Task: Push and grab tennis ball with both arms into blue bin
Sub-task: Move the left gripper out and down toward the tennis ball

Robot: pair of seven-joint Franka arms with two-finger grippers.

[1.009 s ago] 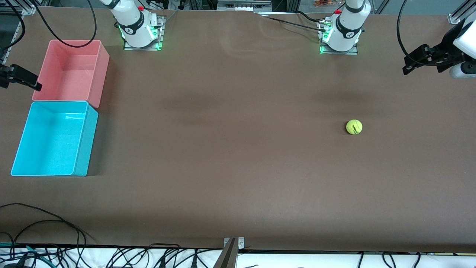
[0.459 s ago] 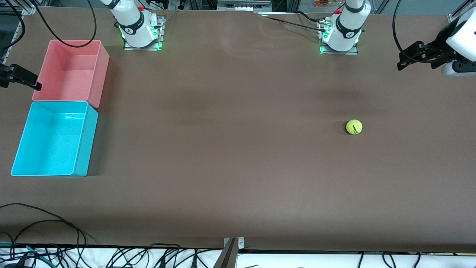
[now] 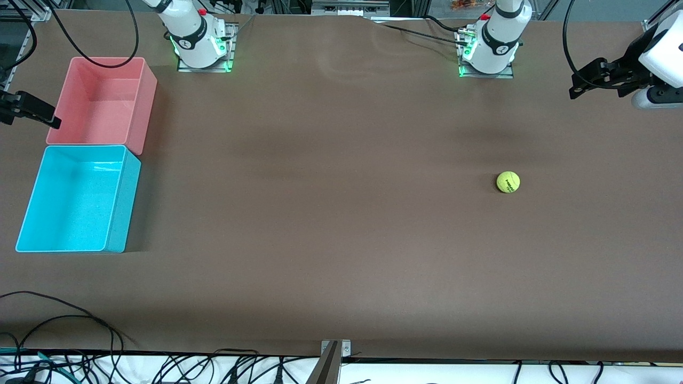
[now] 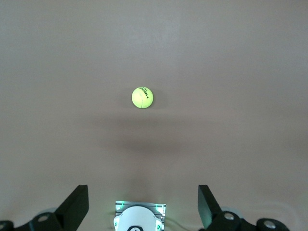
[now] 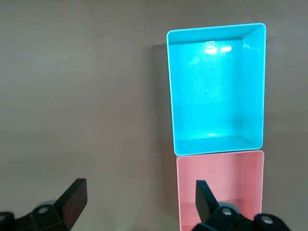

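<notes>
On the brown desk (image 3: pixel 331 213), the blue bin (image 3: pixel 32 202) sits nearest, touching the pink bin (image 3: pixel 147 96); the tennis ball (image 3: pixel 508 182) lies toward the left arm's end. Left claw (image 3: pixel 579 85) and right claw (image 3: pixel 40 114) hover, both released.

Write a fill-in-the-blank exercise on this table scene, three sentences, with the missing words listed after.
1. The tennis ball lies on the bare table toward the ____ arm's end.
2. The blue bin sits right beside the pink bin, and the ____ one is nearer to the front camera.
3. The left gripper and the right gripper both hang in the air with jaws ____.

Missing words: left; blue; open
</notes>
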